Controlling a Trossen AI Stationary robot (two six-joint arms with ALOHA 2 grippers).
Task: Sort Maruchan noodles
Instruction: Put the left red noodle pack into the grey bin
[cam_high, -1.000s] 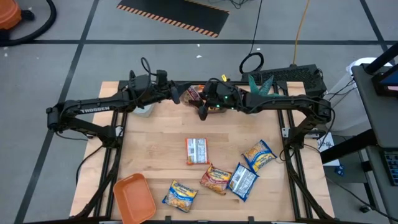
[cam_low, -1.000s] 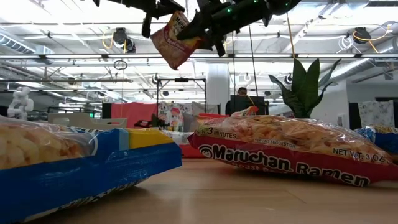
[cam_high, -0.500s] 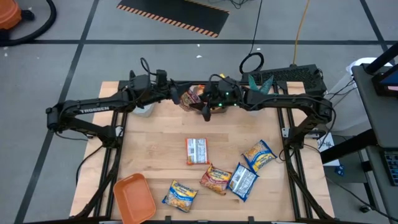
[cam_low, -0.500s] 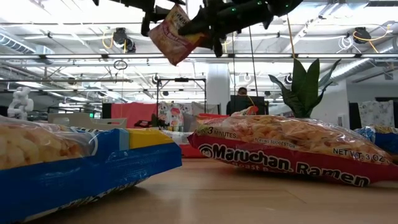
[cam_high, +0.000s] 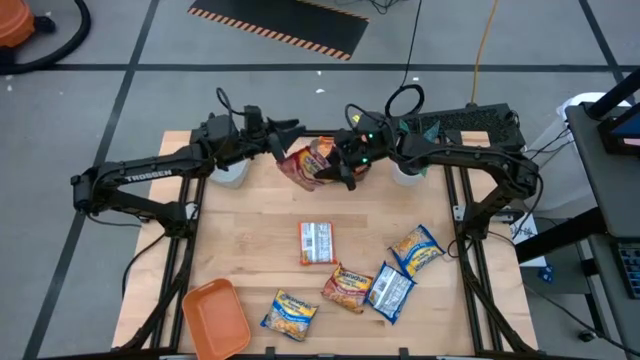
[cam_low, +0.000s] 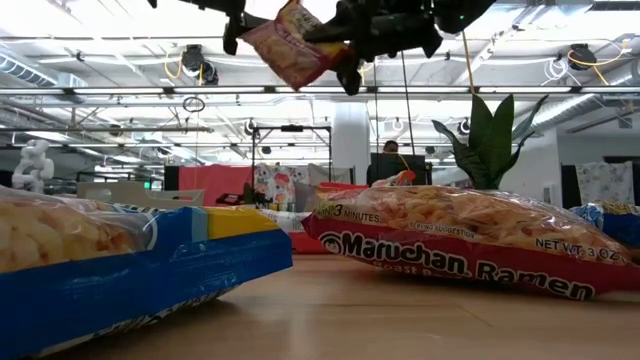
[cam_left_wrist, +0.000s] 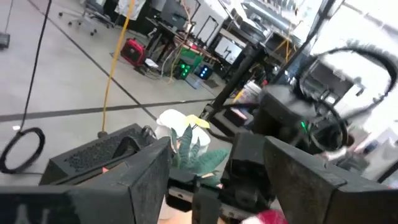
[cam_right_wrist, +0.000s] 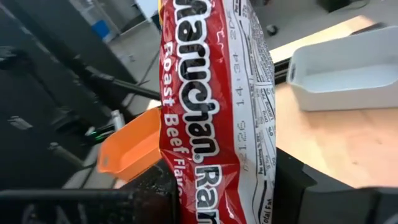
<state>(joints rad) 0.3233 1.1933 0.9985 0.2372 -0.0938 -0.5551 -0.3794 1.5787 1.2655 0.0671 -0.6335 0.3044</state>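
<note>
Since a second ago, the left gripper (cam_high: 283, 128) has let go of the red packet (cam_high: 308, 166) and drawn back a little toward the far left, its fingers now standing apart with nothing between them. That packet has tipped over toward the near side and now hangs from the right gripper (cam_high: 345, 172) alone, high above the far middle of the table (cam_high: 260, 215). The right wrist view shows the red Roast Beef wrapper (cam_right_wrist: 214, 118) running between that gripper's two dark fingers, which are clamped on it. In the low view the packet (cam_low: 290, 45) hangs tilted near the top of the frame, the right gripper (cam_low: 345, 60) gripping its right end.

Five other packets lie flat on the table. A white-backed packet (cam_high: 317, 242) sits near the middle. Toward the near right are a yellow packet (cam_high: 416, 249), a blue-and-white packet (cam_high: 390, 291) and an orange-red packet (cam_high: 347, 286), the last two touching. Another yellow packet (cam_high: 290, 314) lies at the near edge, just right of the orange tray (cam_high: 215, 318). A white bin (cam_right_wrist: 339, 65) stands on the table at the far left, and a potted plant (cam_low: 485, 140) at the far right.
</note>
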